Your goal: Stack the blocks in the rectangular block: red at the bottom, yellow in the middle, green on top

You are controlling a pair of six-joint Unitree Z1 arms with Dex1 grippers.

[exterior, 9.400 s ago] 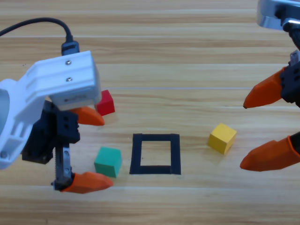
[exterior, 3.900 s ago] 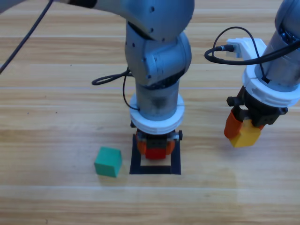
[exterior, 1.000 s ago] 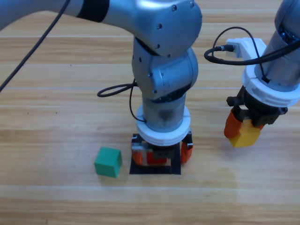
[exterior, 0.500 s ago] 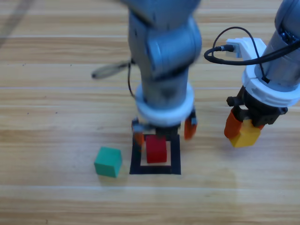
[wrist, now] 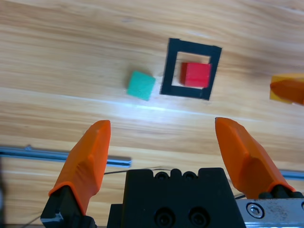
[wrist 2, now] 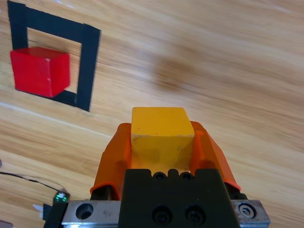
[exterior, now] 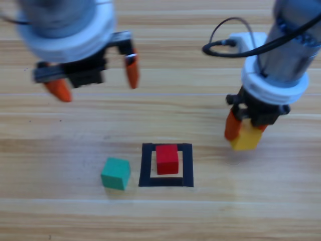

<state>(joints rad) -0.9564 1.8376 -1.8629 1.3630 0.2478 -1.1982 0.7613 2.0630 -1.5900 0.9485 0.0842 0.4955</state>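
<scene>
The red cube (exterior: 167, 158) rests alone inside the black tape rectangle (exterior: 146, 165), also seen as red cube (wrist: 195, 75) in rectangle (wrist: 168, 71) and as red cube (wrist 2: 40, 71) in rectangle (wrist 2: 89, 57). Left of the rectangle lies the green cube (exterior: 116, 173) (wrist: 141, 85). My left gripper (exterior: 95, 78) (wrist: 164, 142) hangs open and empty, high above the table's upper left. Held above the table right of the rectangle, the yellow cube (exterior: 247, 136) (wrist 2: 161, 130) is clamped in my right gripper (exterior: 243, 129) (wrist 2: 161, 137), which is shut on it.
A black cable (exterior: 225, 37) loops off the right arm's wrist. The wooden table (exterior: 165, 216) stretches bare around the rectangle and in front of it.
My left gripper has let go of the red cube in the rectangle, risen and swung up and left. The right gripper with the yellow cube has shifted slightly left toward the rectangle.
</scene>
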